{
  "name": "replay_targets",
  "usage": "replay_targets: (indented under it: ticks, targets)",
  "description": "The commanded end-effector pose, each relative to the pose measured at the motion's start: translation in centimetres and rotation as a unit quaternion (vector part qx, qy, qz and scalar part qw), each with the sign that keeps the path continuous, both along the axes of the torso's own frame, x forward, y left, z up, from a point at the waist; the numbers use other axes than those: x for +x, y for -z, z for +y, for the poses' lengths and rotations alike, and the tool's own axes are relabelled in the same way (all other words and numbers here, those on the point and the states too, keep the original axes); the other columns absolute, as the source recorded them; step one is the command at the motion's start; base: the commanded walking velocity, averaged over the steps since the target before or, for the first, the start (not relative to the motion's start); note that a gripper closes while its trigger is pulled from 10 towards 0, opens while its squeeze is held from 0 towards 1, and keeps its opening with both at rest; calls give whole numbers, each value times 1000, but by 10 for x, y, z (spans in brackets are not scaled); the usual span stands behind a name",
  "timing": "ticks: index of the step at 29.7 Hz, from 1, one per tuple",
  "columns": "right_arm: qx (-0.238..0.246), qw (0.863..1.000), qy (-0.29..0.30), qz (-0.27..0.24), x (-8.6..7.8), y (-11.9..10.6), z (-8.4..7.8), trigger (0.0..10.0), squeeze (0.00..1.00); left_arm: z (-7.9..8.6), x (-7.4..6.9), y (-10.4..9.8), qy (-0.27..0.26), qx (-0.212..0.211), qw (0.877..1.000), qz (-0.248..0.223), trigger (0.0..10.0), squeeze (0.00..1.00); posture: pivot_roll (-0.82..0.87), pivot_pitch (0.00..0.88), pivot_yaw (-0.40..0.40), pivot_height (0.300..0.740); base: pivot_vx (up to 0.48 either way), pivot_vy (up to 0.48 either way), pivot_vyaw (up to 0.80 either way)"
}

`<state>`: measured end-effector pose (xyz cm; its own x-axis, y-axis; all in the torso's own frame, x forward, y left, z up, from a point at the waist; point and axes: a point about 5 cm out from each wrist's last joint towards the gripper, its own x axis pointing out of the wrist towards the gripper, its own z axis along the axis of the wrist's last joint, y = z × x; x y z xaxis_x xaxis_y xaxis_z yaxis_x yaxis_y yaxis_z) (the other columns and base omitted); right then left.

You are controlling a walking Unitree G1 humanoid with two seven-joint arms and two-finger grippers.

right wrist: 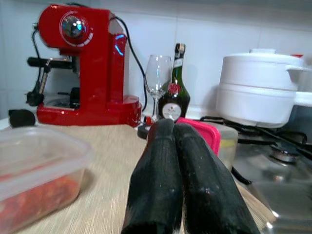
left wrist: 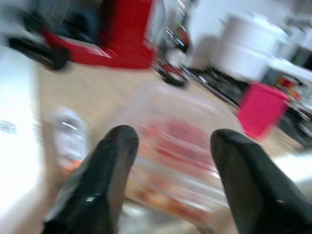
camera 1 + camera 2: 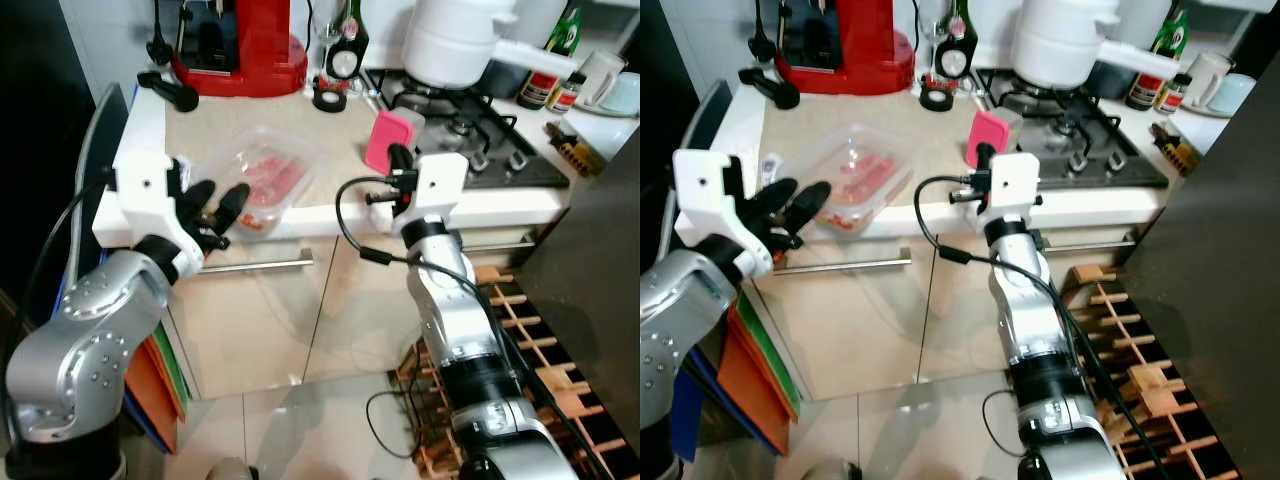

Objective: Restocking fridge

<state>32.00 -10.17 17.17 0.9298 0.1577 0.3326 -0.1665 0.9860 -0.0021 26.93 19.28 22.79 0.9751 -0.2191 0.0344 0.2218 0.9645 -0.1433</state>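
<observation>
Reaching with our left gripper [image 3: 218,207], fingers spread wide, we sit at the counter's front edge with the clear plastic lidded container of red food [image 3: 262,180] just beyond at one o'clock, its long axis running diagonally away toward the rear right. Our right gripper [image 1: 181,161], fingers pressed together and empty, hovers farther off beside the pink-lidded tub [image 3: 388,138], leaving open beige countertop [image 3: 240,120] behind the container.

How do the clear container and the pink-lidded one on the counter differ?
The clear container holds red food, lies near the counter's front edge, and the open left gripper faces it. The pink-lidded container is smaller, its contents can't be made out, and it stands beside the stove, behind the shut right gripper. Both rest on the beige counter, neither held.
</observation>
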Motion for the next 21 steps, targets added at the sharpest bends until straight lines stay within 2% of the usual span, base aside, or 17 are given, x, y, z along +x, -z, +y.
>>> replay_targets:
  ticks: [1,2,5,7,8,11,13,17,21]
  targets:
    - [-9,1000,12,-8,-11,-4,-17,10000,0,0,2,-7,-3,9,1000,-20,10000,1000,166,0,-112,740,0,0,0]
    - [-9,1000,12,-8,-11,-4,-17,10000,0,0,2,-7,-3,9,1000,-20,10000,1000,166,0,-112,740,0,0,0]
    - [-30,999,32,12,-32,7,-41,10000,0,-8,-3,2,3,3,1000,-6,10000,1000,151,0,-113,740,0,0,0]
    - [-55,997,40,22,-41,14,-49,10000,0,-13,-6,7,9,-15,1000,6,10000,1000,143,0,-115,740,0,0,0]
    - [-55,997,40,22,-41,14,-49,10000,0,-13,-6,7,9,-15,1000,6,10000,1000,143,0,-115,740,0,0,0]
    - [-86,995,40,36,-53,23,-53,10000,0,-24,-10,14,26,-77,996,29,10000,1000,133,0,-114,740,0,0,0]
    - [-95,994,37,44,-56,27,-52,10000,0,-32,-10,18,35,-101,993,40,10000,1000,135,0,-118,740,0,0,0]
    - [-94,994,31,47,-52,25,-48,10000,0,-33,-7,20,23,-101,994,43,10000,1000,136,0,-120,740,0,0,0]
    - [-91,994,25,46,-46,22,-42,10000,0,-18,-1,8,-19,-102,994,24,10000,1000,148,0,-122,740,0,0,0]
